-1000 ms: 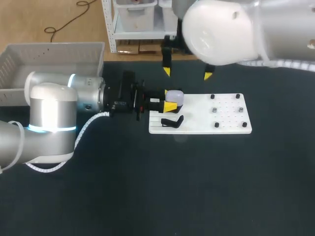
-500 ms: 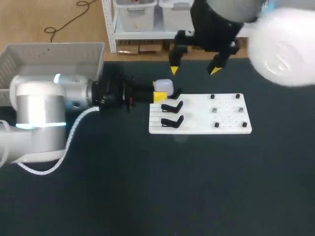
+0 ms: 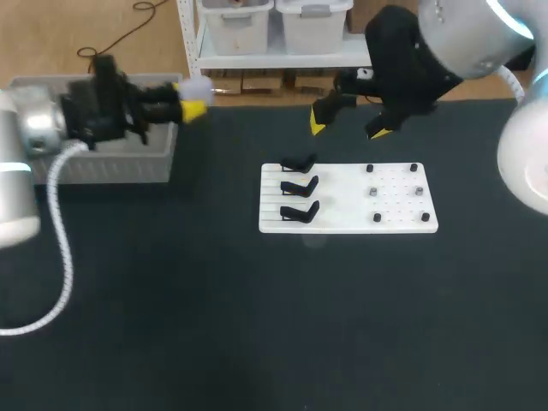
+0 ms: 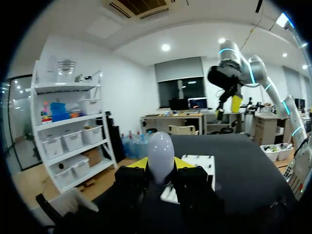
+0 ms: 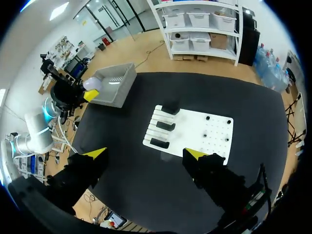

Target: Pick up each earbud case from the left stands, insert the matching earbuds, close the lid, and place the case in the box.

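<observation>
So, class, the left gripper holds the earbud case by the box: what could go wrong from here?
The earbud case sits at the box corner, not clearly over it; released here, it might hit the rim or table. The left gripper pinches only its rounded lower half, so it could slip.

Black table point(image 3: 257, 325): white board point(image 3: 342, 205) sits mid-table, grey box point(image 3: 111, 167) well left of the board, at table edge.

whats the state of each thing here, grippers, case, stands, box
left gripper: shut on the earbud case, raised near the box
earbud case: lid looks closed, upright between the fingers
right gripper: open, empty
three stands: all empty
box: open top, contents not visible
</observation>
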